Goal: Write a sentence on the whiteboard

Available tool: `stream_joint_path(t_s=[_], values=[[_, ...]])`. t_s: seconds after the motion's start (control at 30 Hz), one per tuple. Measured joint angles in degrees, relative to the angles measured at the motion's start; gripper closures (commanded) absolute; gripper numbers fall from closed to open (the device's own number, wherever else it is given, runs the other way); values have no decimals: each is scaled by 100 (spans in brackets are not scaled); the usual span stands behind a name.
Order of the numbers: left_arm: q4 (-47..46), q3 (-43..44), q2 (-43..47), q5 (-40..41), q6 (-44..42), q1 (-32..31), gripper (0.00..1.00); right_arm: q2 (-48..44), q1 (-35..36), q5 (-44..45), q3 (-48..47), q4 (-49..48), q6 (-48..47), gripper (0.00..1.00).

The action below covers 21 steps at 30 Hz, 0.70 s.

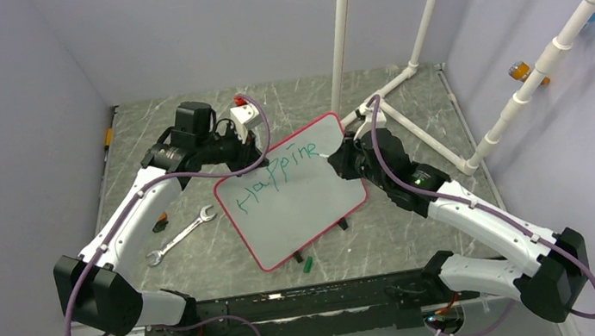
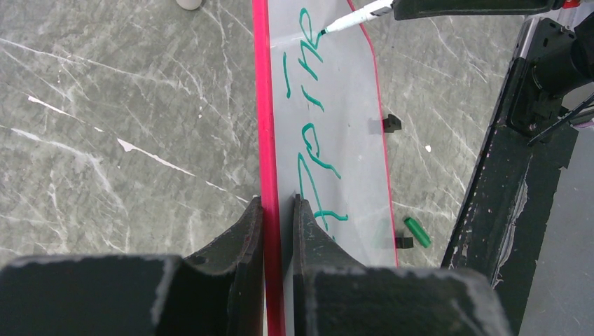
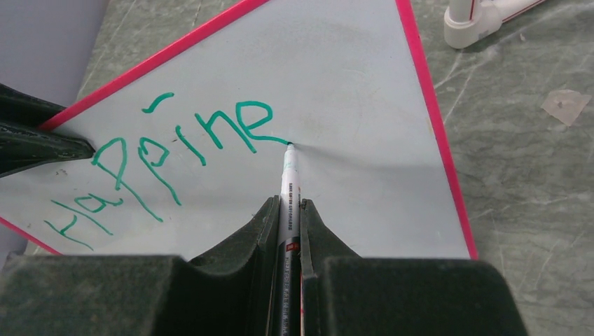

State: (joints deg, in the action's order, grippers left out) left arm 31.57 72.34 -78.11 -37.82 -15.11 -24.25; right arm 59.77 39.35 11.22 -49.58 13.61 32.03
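The whiteboard (image 1: 299, 207) stands tilted at the middle of the table, white with a red-pink frame. Green marker writing (image 1: 278, 175) on it reads "Happine" in one slanted line; it also shows in the right wrist view (image 3: 168, 150). My left gripper (image 2: 278, 210) is shut on the whiteboard's pink frame edge (image 2: 265, 105) at its upper left. My right gripper (image 3: 288, 210) is shut on a white marker (image 3: 289, 189), whose tip touches the board just after the last "e". The marker tip also shows in the left wrist view (image 2: 350, 21).
A silver wrench (image 1: 181, 235) lies left of the board. A green marker cap (image 1: 307, 263) lies by the board's near edge, next to a black clip foot (image 1: 342, 223). White pipes (image 1: 403, 76) stand behind and to the right.
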Motion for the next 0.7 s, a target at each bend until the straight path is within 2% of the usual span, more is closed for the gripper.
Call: stream_joint_path(t_s=[0.4,0.7], values=[[-24,0,0,-35,0,-11,100,-525,-4,-267,0,-138,-127,100],[-24,0,0,-42,0,-11,100,-470,-13,55,-146,-208,-210,100]])
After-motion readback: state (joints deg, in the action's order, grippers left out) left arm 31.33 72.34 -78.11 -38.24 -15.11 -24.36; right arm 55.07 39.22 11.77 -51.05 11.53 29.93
